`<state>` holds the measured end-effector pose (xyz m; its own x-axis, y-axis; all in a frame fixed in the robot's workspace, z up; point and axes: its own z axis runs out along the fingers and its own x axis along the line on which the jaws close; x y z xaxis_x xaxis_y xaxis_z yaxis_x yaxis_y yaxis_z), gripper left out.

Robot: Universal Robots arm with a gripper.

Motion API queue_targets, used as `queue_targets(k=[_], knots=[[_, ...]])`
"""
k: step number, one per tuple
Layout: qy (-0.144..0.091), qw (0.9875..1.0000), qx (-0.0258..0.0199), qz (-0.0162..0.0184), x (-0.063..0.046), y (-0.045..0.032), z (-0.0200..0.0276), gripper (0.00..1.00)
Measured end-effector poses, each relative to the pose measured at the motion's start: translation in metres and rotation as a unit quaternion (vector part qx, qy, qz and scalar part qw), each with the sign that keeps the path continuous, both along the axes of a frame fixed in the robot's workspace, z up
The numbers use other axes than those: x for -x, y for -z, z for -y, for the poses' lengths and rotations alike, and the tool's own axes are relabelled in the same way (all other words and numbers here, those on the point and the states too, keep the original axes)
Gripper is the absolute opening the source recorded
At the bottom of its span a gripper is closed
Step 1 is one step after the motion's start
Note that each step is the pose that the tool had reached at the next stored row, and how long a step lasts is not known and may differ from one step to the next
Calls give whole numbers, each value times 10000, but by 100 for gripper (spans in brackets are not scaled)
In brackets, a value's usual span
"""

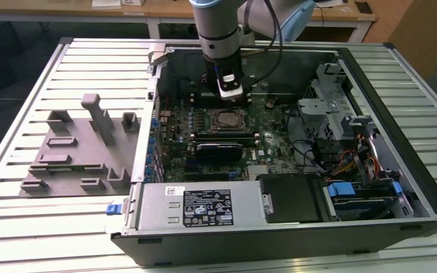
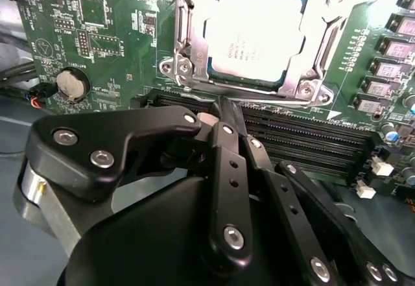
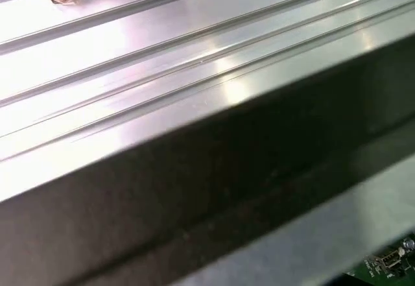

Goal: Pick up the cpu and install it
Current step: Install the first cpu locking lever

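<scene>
The cpu (image 2: pixel 256 36), a shiny silver-grey square, lies flat inside the metal frame of the motherboard socket (image 2: pixel 187 36). In the exterior view the cpu (image 1: pixel 225 120) sits in the middle of the green board inside the open computer case. My gripper (image 2: pixel 221 106) hangs just beside the socket, over the black memory slots (image 2: pixel 305 137), apart from the cpu. Its black fingers (image 2: pixel 227 169) stand together, shut, with nothing visible between them. The exterior view has the gripper (image 1: pixel 232 98) just behind the socket.
A grey plastic fixture tray (image 1: pixel 74 153) lies on the slatted metal table (image 1: pixel 21 222) on the exterior view's left. The case holds a power supply (image 1: pixel 203 207) in front and drive bays with cables (image 1: pixel 355 182) on the right. A coin battery (image 2: pixel 71 83) sits on the board.
</scene>
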<state>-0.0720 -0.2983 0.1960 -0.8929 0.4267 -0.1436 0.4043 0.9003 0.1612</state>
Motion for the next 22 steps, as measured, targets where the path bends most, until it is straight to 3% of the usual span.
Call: queue_targets(k=[14,22], knots=[[15,10000,84,15,0,32,0,11],[15,10000,60,28,0,24,0,11]])
